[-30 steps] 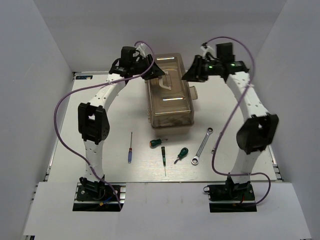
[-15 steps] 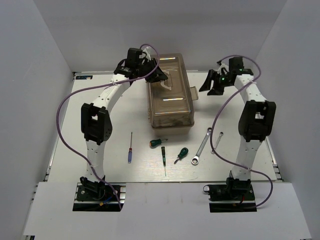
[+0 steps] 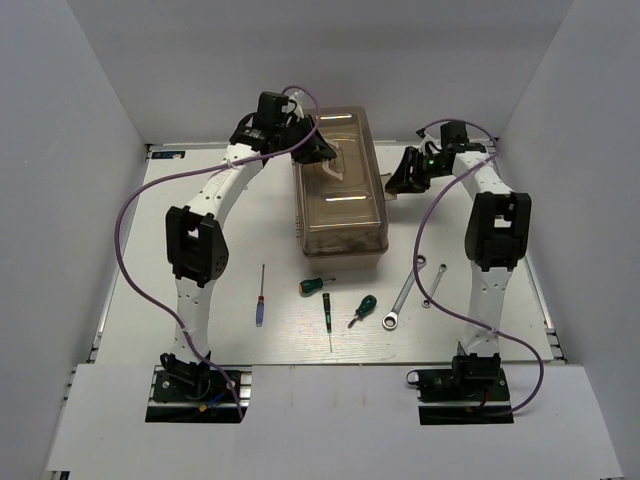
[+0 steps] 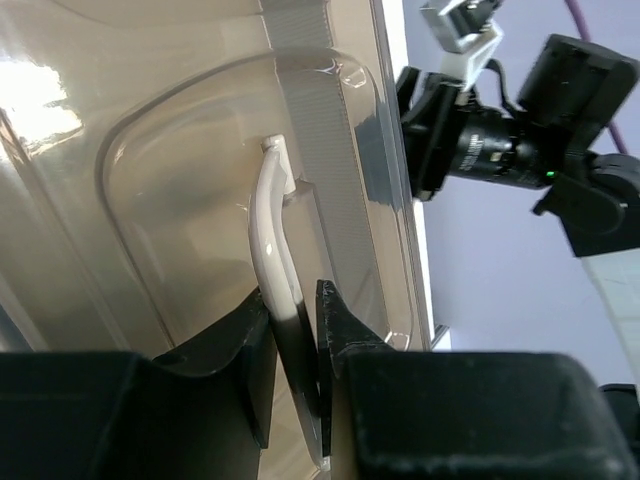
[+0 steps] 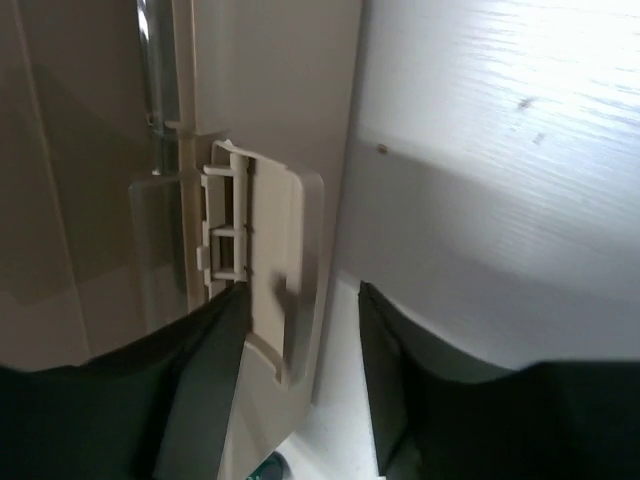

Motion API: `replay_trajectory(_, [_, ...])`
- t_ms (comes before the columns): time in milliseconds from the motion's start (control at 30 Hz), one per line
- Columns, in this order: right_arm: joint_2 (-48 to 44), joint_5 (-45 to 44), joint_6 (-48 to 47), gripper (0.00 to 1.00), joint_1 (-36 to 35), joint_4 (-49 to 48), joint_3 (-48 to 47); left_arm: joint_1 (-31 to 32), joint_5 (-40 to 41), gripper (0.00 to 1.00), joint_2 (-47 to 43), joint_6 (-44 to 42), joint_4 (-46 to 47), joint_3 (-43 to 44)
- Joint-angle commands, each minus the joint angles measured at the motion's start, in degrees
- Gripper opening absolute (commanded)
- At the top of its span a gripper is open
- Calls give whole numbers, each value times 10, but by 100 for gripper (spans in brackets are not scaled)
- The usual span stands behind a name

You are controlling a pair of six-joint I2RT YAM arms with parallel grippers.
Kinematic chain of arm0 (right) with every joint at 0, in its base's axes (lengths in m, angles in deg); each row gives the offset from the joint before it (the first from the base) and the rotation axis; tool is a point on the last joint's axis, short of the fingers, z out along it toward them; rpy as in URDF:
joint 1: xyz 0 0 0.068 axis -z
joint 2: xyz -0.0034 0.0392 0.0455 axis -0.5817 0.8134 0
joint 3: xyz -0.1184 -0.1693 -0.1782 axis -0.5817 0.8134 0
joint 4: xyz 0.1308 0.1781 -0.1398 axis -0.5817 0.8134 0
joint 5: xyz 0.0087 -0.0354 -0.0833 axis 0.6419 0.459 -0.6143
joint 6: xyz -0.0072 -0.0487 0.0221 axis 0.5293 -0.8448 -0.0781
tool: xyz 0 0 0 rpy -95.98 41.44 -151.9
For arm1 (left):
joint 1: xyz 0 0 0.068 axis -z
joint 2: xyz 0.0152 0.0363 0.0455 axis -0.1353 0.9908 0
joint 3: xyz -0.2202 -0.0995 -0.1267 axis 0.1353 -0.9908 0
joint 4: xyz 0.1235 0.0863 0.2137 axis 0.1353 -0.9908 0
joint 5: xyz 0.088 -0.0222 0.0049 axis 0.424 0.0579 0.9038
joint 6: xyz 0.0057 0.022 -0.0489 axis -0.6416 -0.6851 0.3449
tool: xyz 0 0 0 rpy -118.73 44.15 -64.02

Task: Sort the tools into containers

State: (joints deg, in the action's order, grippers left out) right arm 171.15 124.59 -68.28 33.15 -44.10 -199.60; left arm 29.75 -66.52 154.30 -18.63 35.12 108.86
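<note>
White counter, grey walls | toolbox lid down | tools loose in front of toolbox | left claw pinched shut on its handle | right claw agape astride its side latch | step judged: opening; next: grip latch, lift lid.

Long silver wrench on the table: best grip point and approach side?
Take the long wrench by its slim shank, mid-length, straight down from above, fingers closing across the shaft. It lies flat and diagonal, ring head toward the near edge, so turn the wrist to match. The short wrench lies close on its right; stay centred.
</note>
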Motion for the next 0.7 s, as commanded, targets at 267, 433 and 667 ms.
replay_trajectory(267, [9, 83, 26, 0, -8, -61, 8, -32, 56, 0, -59, -13, -16, 29])
replay_trajectory(433, [-20, 5, 24, 0, 13, -79, 5, -81, 124, 0, -136, -13, -49, -14])
replay_trajectory(667, [-37, -31, 25, 0, 48, -90, 37, -160, 186, 0, -232, -18, -49, -126])
